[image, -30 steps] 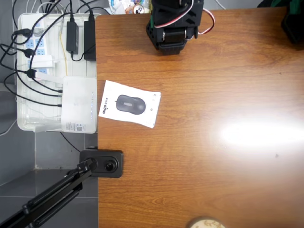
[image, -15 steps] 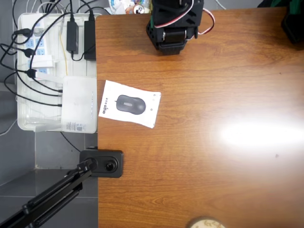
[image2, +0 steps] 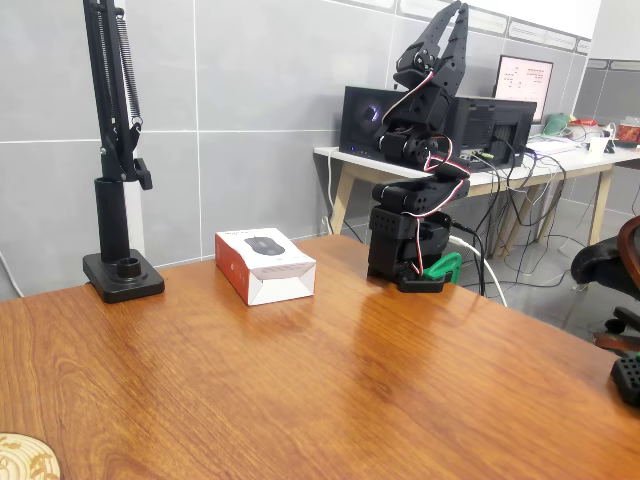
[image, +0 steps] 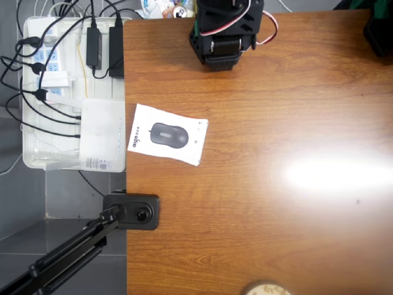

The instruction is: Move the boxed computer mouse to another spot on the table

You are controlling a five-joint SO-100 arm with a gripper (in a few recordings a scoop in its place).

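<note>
The boxed computer mouse [image: 167, 134] lies flat near the left edge of the table [image: 276, 215] in the overhead view, its white face showing a dark grey mouse. The fixed view shows the box [image2: 265, 263] with its orange-red side, standing on the glossy wood table [image2: 350, 390]. My black arm [image: 224, 31] is folded up at the table's far edge. Its gripper [image2: 455, 15] points upward high above the base, well apart from the box, fingers together and holding nothing.
A white tray of power strips and cables [image: 61, 61] with a plain white router box [image: 102, 135] sits beyond the table's left edge. A black stand base [image: 132, 211] [image2: 122, 275] is beside the box. A round coaster [image: 265, 289] lies at the near edge.
</note>
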